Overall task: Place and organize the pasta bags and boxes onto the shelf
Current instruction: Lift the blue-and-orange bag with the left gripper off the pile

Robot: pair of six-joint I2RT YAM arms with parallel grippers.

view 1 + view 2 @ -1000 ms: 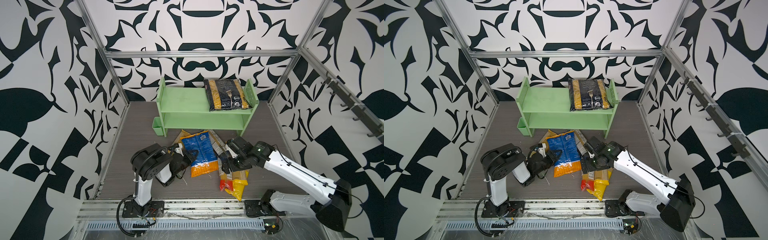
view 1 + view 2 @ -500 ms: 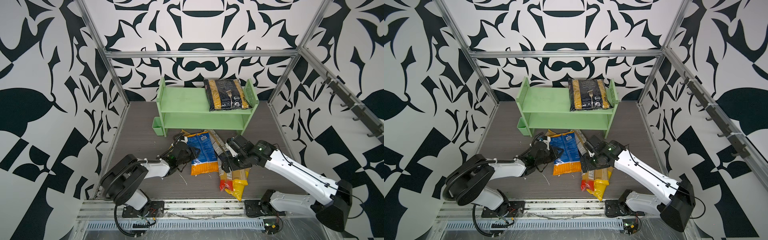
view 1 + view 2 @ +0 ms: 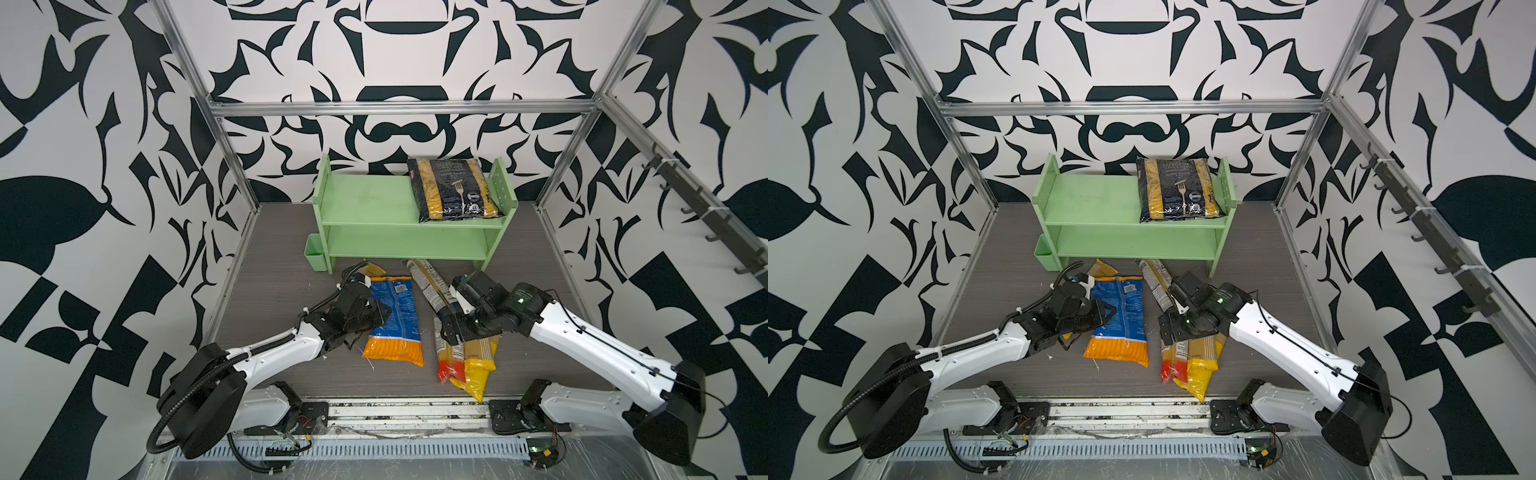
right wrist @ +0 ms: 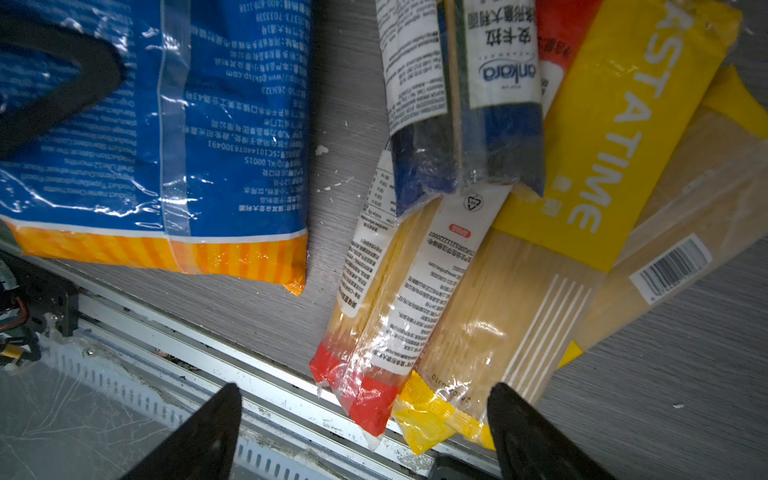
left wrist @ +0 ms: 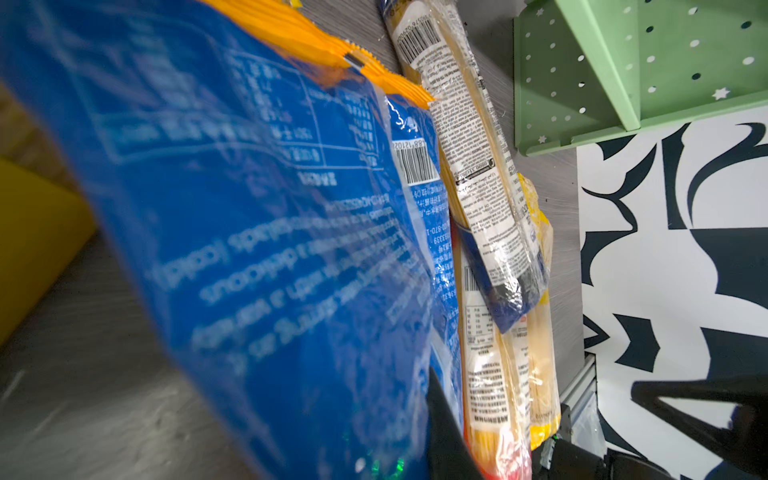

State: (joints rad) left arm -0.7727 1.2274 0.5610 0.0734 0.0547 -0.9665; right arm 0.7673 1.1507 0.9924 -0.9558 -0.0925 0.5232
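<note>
Left hand [image 3: 379, 312] clenched on edge of blue-orange bag [image 3: 401, 330] on table [image 3: 278, 291] before shelf [image 3: 365, 208]; right hand [image 4: 365, 388] spread wide above spaghetti packs [image 3: 467, 359]; black penne bag [image 3: 453, 189] on shelf's top tier.

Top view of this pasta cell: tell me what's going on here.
The left gripper is shut on one long edge of the wide blue-and-orange plastic pasta bag, on the floor in front of the pale green two-tier shelf. The right gripper hangs open over the heap of long narrow spaghetti packs beside it. Only the wide black penne bag is on the shelf, at the right end of its top tier.
</note>
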